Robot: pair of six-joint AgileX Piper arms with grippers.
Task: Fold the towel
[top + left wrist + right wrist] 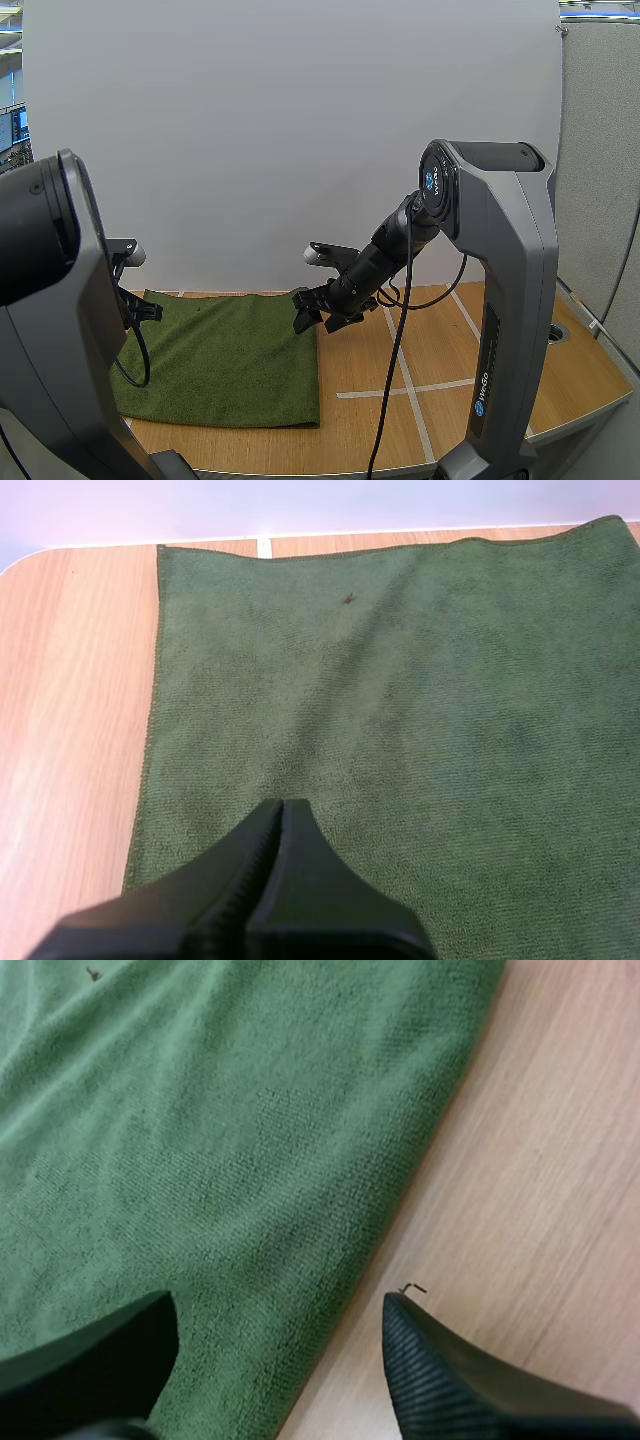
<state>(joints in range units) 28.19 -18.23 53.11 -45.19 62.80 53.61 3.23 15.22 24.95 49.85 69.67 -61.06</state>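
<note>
Our right gripper (pixel 279 1302) hangs spread at the right edge of the towel (pixel 225 355), toward its far right corner. One finger is over the green pile and the other over bare wood, so the edge runs between them and nothing is pinched. Whether the tips touch cloth or wood we cannot tell. Our left gripper (pixel 282 812) is pressed together into one dark wedge and holds nothing. It is above the towel, just inside its left edge, with the far left corner ahead of it. The towel lies flat on the left half of the tabletop (pixel 500 345), its far edge close along the tabletop's far edge, its near edge near the tabletop's near edge, and its right edge near the white tape lines (pixel 408 390) on the wood. We see one sheet with straight edges and a small dark speck (pixel 348 597) toward the far edge. We can make out no lifted corner and no doubled layer, only soft creases. So we judge the task to be at its very start: no fold shows and no grasp is made. Nearly everything is left, as we read it. The right gripper has to close on the edge it straddles, and the left has to open and take its own side. Then the cloth has to be carried over onto itself and laid down with the edges matched.
</note>
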